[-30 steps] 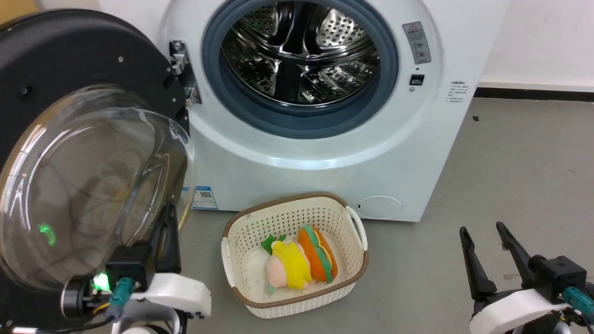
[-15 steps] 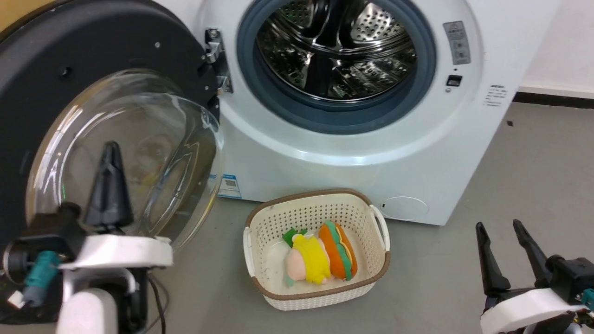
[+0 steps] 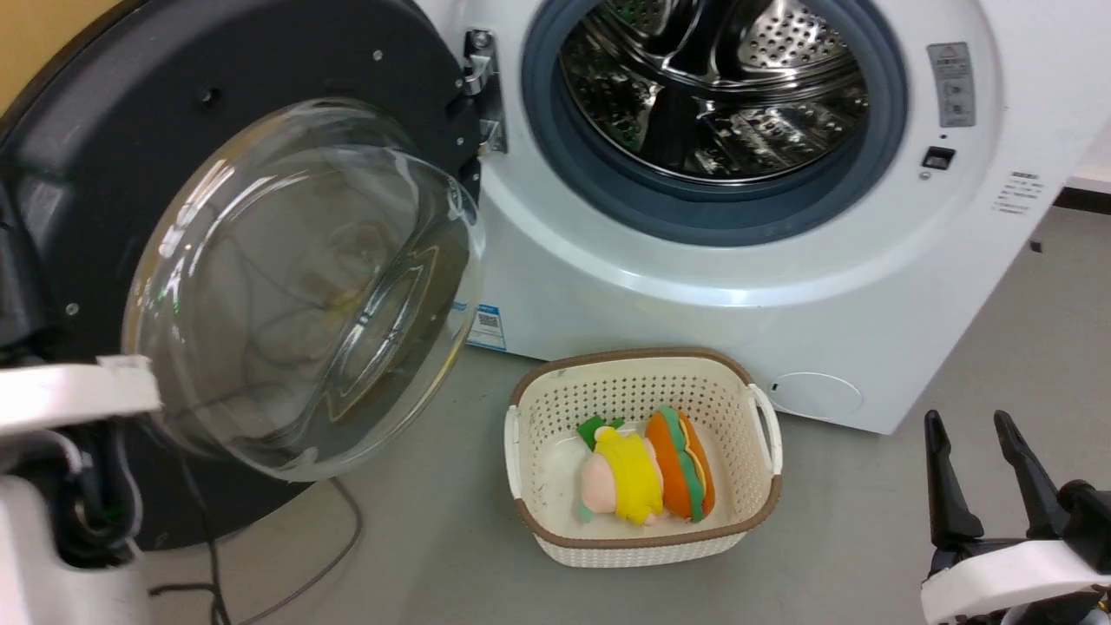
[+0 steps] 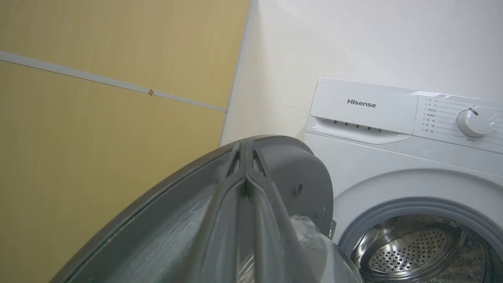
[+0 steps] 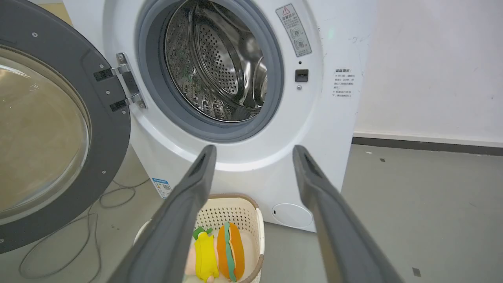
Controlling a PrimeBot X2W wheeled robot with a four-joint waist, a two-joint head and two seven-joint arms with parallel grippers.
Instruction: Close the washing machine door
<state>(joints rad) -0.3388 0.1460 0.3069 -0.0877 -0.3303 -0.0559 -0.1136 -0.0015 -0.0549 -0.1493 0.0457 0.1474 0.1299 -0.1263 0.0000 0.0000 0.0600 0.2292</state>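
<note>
The washing machine door (image 3: 260, 69) stands wide open on its hinge (image 3: 479, 87), left of the white washing machine (image 3: 694, 295). Its clear glass bowl (image 3: 304, 286) bulges toward me and the steel drum (image 3: 720, 95) is exposed. My left forearm (image 3: 69, 391) is at the door's outer left side. In the left wrist view my left gripper (image 4: 245, 146) is shut, its fingers pressed together and lying along the dark door rim (image 4: 290, 165). My right gripper (image 3: 972, 451) hangs open at the lower right, away from the door; its fingers (image 5: 196, 184) frame the machine front (image 5: 322, 118).
A cream basket (image 3: 642, 382) holding soft toys (image 3: 647, 473) stands on the grey floor just below the drum opening. A dark cable (image 3: 330, 538) trails on the floor under the door. A yellow wall panel (image 4: 98, 118) is behind the door's left side.
The head camera has swung, so the whole picture sits further right. My left arm has moved from in front of the glass bowl out to the door's left edge. The right gripper stays open.
</note>
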